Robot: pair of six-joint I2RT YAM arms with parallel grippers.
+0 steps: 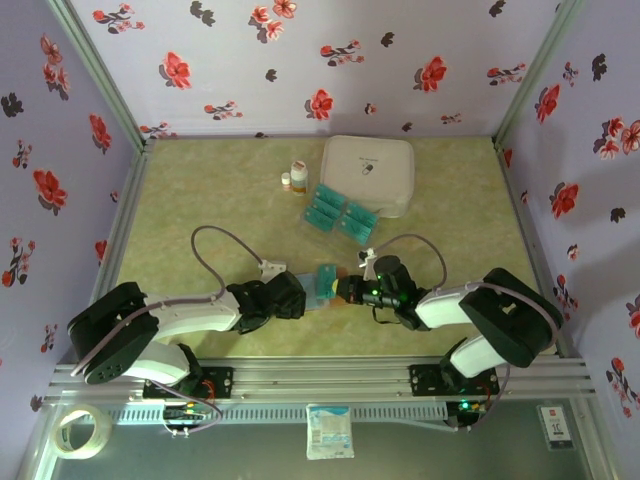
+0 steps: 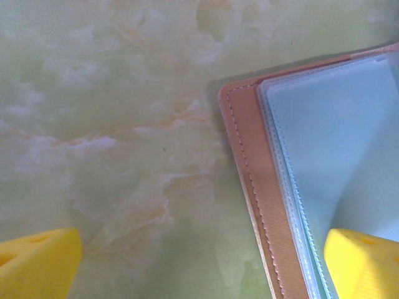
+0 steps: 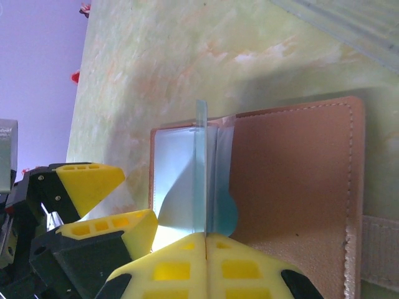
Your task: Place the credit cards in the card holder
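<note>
The card holder (image 1: 325, 284) lies open on the table between both grippers, reddish-brown (image 3: 293, 174) with pale blue-grey sleeves (image 2: 336, 143). My right gripper (image 3: 206, 235) is shut on one teal credit card (image 3: 201, 168), which it holds upright. A rounded teal card edge (image 3: 226, 213) shows in the pocket just right of that card. My left gripper (image 2: 202, 268) is open, one yellow fingertip (image 2: 37, 261) over bare table and the other fingertip (image 2: 365, 261) over the sleeves. More teal credit cards (image 1: 338, 212) sit in a clear tray farther back.
A large white zipped case (image 1: 368, 172) stands at the back, with two small bottles (image 1: 296, 176) to its left. The clear tray's edge (image 3: 336, 25) runs just beyond the wallet. Flowered walls enclose the table on three sides.
</note>
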